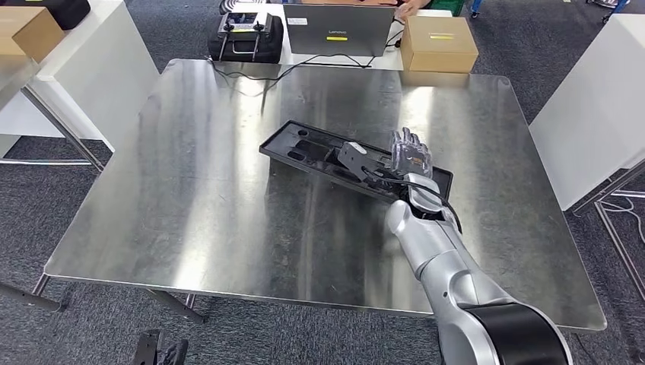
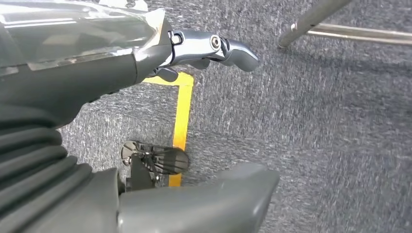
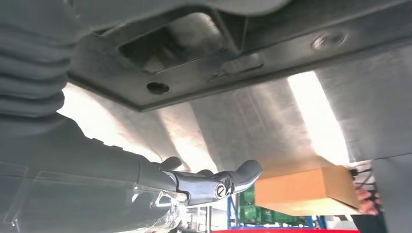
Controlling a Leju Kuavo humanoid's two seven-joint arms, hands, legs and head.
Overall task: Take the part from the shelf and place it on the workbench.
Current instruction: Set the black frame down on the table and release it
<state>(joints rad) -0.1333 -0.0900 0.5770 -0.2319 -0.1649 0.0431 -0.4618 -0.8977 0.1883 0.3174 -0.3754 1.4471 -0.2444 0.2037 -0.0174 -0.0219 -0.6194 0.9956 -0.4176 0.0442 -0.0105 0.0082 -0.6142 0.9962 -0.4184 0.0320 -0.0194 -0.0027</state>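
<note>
part: the long black plastic part [image 1: 319, 152] is lying flat near the middle of the steel table [image 1: 190, 205], angled across it, so the drop-off looks basically done
right hand: right hand [image 1: 395, 163] sits at the part's near-right end, thumb over the top; can't honestly tell if the fingers [image 1: 411, 144] are clamped or already slack, since the right wrist view is mostly the hand, the part's recessed face and the table
why there: my guess is it hangs on at one end so the part goes down flat instead of tipping
left hand: left hand [image 2: 145, 43] hangs down over the carpet beside a yellow floor line [image 2: 182, 114], fingers apart, nothing in it, not needed here
background: laptop [image 1: 341, 29], cardboard box [image 1: 439, 44] and a black case [image 1: 245, 36] at the far edge, well clear of the part
</note>
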